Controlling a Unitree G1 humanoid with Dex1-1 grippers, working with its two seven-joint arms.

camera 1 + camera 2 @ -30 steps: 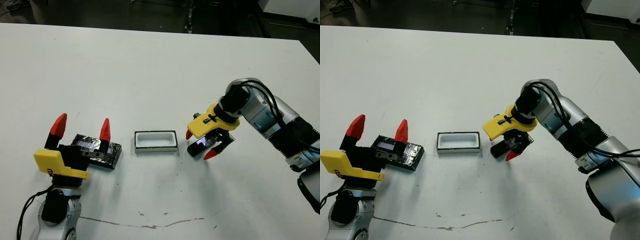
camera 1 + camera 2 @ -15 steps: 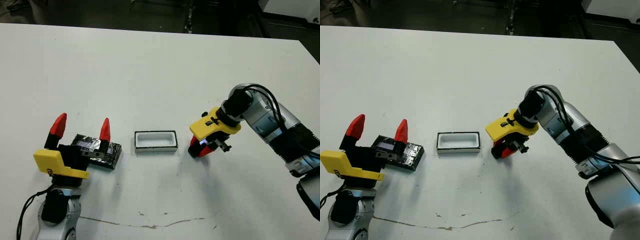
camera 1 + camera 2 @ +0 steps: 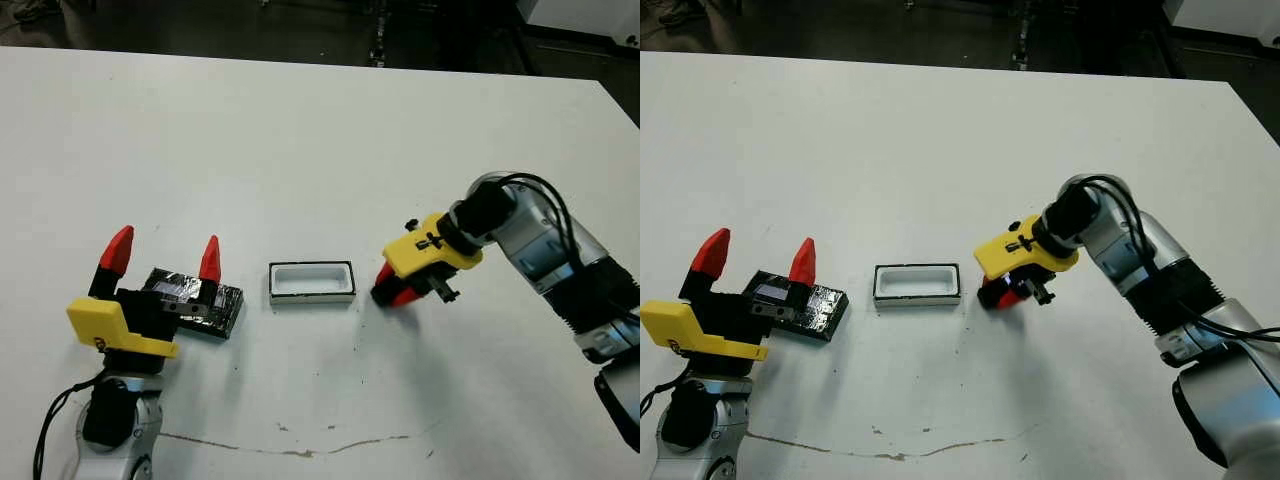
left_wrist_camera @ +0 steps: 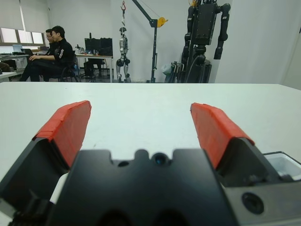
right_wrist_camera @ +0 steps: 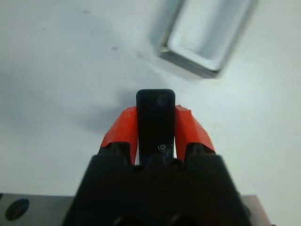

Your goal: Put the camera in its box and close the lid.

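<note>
- Two grippers in play: right gripper (image 5: 155, 123) has its red fingers (image 5: 121, 129) clamped on the camera (image 5: 155, 113), which stands on edge between them, low at the table (image 3: 300, 130) just right of the box (image 3: 311, 281).
- Box sits open and empty, white inside; lid (image 3: 195, 300) lies well to its left.
- Left gripper (image 3: 160, 258) hovers over the lid, fingers spread wide, holding nothing.
- Step in hand, by my reading: lift and carry the camera to the box.
- To do it well: lift clear of the rim, turn the bar to match the box's long axis, lower level, release only once seated.
</note>
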